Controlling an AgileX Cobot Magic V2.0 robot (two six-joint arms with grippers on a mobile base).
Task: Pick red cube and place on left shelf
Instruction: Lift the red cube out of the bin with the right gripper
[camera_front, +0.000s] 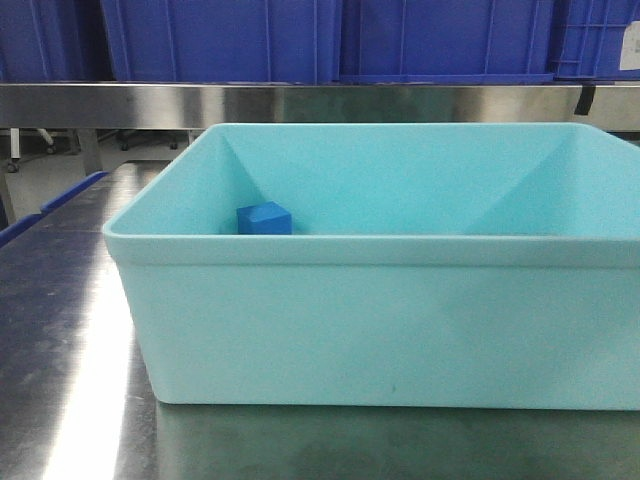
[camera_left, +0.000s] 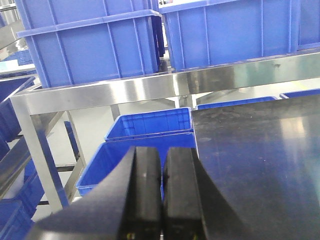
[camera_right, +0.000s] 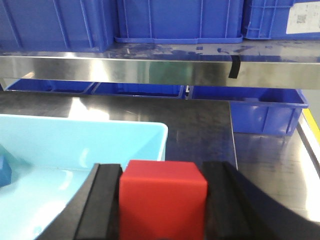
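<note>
Red cube (camera_right: 162, 197) in right hand (camera_right: 162, 202), over bin edge (camera_right: 100, 126) — apparently

No words or numbers can be read anywhere.

A white sticker (camera_right: 302, 17) sits on a blue crate (camera_right: 270, 20), high up and off to the right of the right claw (camera_right: 162, 200). It has small dark marks on it, but they are too tiny and blurry to make out.

In the front view, a bit of another white sticker (camera_front: 632, 45) shows on a far blue crate (camera_front: 590, 40) at the top right edge. It is cut off by the edge and too blurry to read.
</note>
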